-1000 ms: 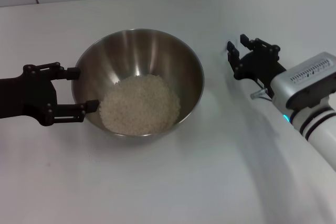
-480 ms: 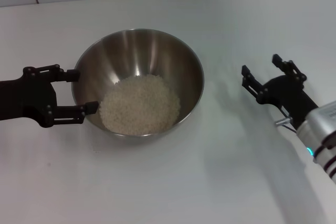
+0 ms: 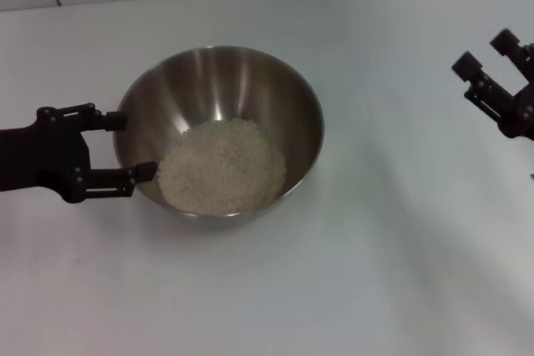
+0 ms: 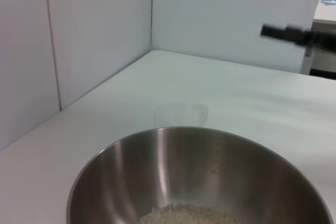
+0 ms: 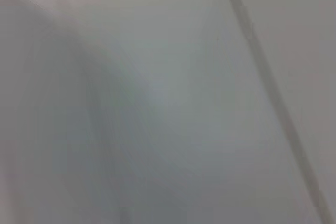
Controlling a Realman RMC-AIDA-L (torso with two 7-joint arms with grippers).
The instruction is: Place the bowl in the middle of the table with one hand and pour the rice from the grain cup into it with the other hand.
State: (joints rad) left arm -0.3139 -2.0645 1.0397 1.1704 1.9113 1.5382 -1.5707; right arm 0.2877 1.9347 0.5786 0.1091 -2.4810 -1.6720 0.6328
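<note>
Rice (image 3: 221, 166) lies in the large stainless-steel bowl (image 3: 250, 81) mid-table, rim under the spread black left gripper (image 3: 133, 144) fingers; the black right gripper (image 3: 492, 68), spread empty, is already clear of the rim.

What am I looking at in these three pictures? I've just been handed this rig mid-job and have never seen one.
It is a two-armed robot with three cameras. The head view looks down on the white table. A steel bowl stands there with rice in it. The left gripper is open, its fingers over the bowl's left rim. The right gripper is open, empty, at the picture's right edge. The left wrist view looks over the bowl; what looks like the clear grain cup sits on the table beyond it. The right wrist view shows only a blur.
</note>
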